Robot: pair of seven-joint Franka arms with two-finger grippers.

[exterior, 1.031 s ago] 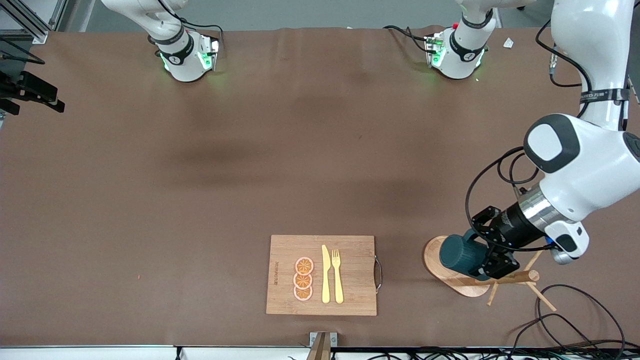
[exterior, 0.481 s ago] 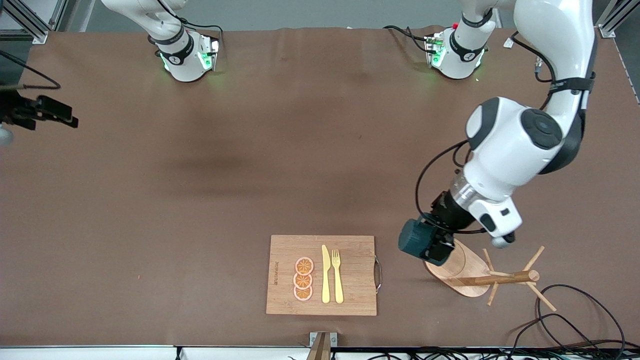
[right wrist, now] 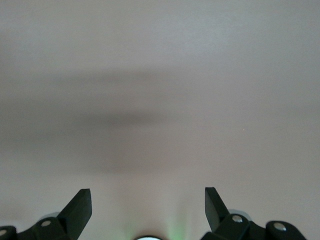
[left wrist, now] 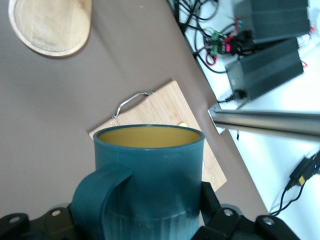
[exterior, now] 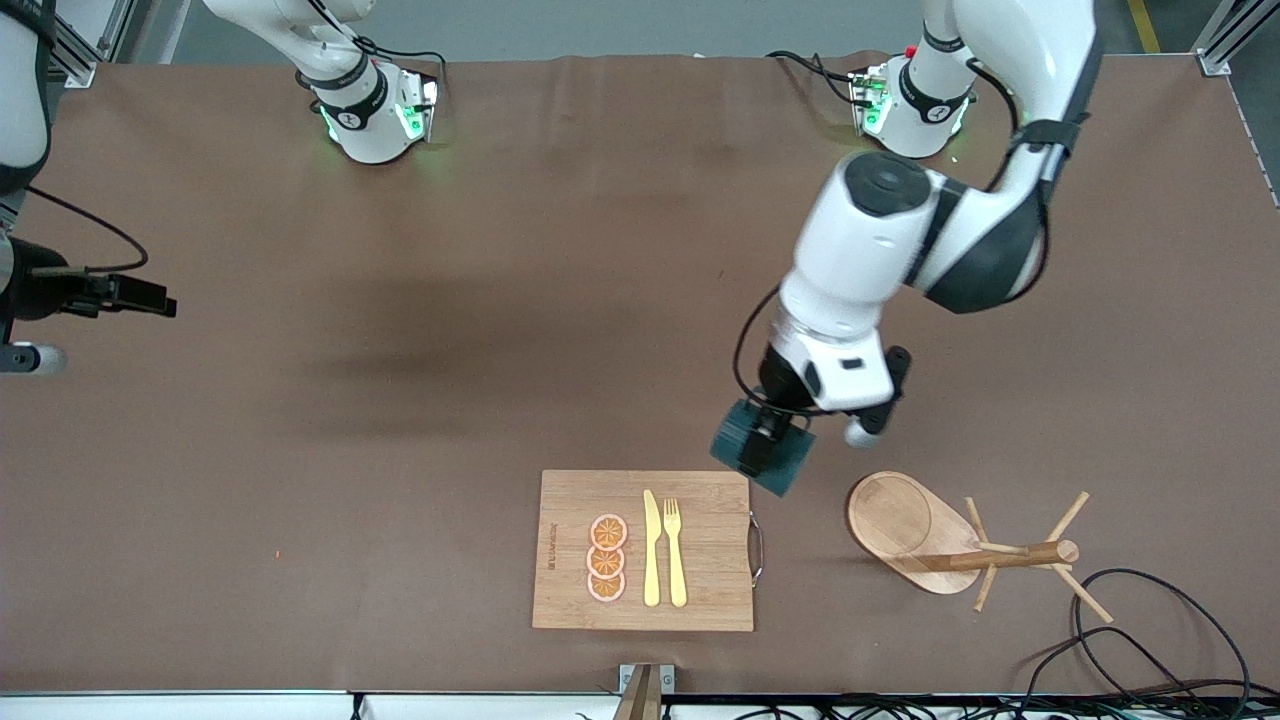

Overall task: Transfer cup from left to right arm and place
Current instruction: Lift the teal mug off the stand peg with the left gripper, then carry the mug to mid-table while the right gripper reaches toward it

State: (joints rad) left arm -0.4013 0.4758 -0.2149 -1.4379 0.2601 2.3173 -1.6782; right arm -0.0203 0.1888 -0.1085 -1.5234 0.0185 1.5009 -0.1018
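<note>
My left gripper (exterior: pixel 765 452) is shut on the dark teal cup (exterior: pixel 760 460) and holds it in the air over the bare table, just off the corner of the wooden cutting board (exterior: pixel 700 490). In the left wrist view the cup (left wrist: pixel 150 185) fills the lower frame, with its ochre inside and loop handle showing. My right gripper (exterior: pixel 150 298) is open and empty, up over the table edge at the right arm's end. In the right wrist view its fingertips (right wrist: pixel 80 207) stand wide apart over bare brown mat.
The cutting board carries three orange slices (exterior: pixel 607 558), a yellow knife (exterior: pixel 651 548) and a fork (exterior: pixel 675 550). A wooden mug tree (exterior: pixel 960 545) lies toward the left arm's end. Cables (exterior: pixel 1150 620) trail at the front corner.
My left arm has lifted the cup off the mug tree and swung it toward the table's middle. My right gripper has come in from the table edge toward the middle.
</note>
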